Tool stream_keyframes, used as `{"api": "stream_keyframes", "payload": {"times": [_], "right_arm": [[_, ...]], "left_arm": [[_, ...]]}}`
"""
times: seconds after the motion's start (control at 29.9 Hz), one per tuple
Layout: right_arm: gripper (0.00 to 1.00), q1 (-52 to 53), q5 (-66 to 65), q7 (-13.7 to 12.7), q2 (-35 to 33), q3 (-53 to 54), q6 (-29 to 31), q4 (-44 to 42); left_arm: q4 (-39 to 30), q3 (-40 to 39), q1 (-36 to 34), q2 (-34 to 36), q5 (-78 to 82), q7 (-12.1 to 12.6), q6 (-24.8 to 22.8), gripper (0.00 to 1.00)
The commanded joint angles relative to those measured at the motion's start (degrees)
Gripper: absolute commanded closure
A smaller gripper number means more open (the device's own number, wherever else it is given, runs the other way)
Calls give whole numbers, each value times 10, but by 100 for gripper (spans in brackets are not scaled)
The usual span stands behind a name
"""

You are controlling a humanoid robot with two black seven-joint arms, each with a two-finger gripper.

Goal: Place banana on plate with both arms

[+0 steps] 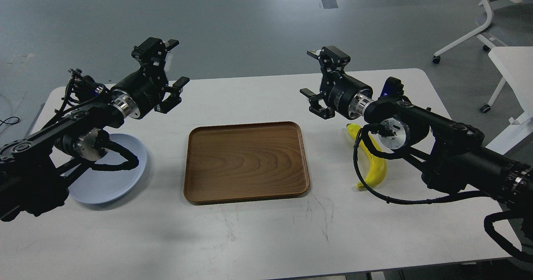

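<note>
The yellow banana (373, 168) lies on the white table at the right, partly hidden under my right arm and its cable. The pale blue plate (112, 180) sits at the left, half covered by my left arm. My left gripper (175, 63) hovers open above the table's back left, empty, up and right of the plate. My right gripper (310, 72) hangs open and empty above the table, up and left of the banana. Neither gripper touches anything.
A rectangular brown wooden tray (246, 161) lies empty in the middle of the table (258, 238), between plate and banana. Behind the table is grey floor, with a white chair (485, 17) and another white table (514, 69) at the far right.
</note>
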Motion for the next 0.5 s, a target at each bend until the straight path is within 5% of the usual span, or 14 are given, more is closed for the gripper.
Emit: {"api": "stream_keyframes", "payload": {"times": [0.0, 0.47], "right_arm": [[0, 12, 0, -1, 0, 1, 2, -2], [0, 25, 0, -1, -3, -1, 2, -3]], "left_arm": [[2, -2, 1, 12, 4, -3, -3, 2], [9, -2, 2, 17, 0, 4, -4, 2]]}}
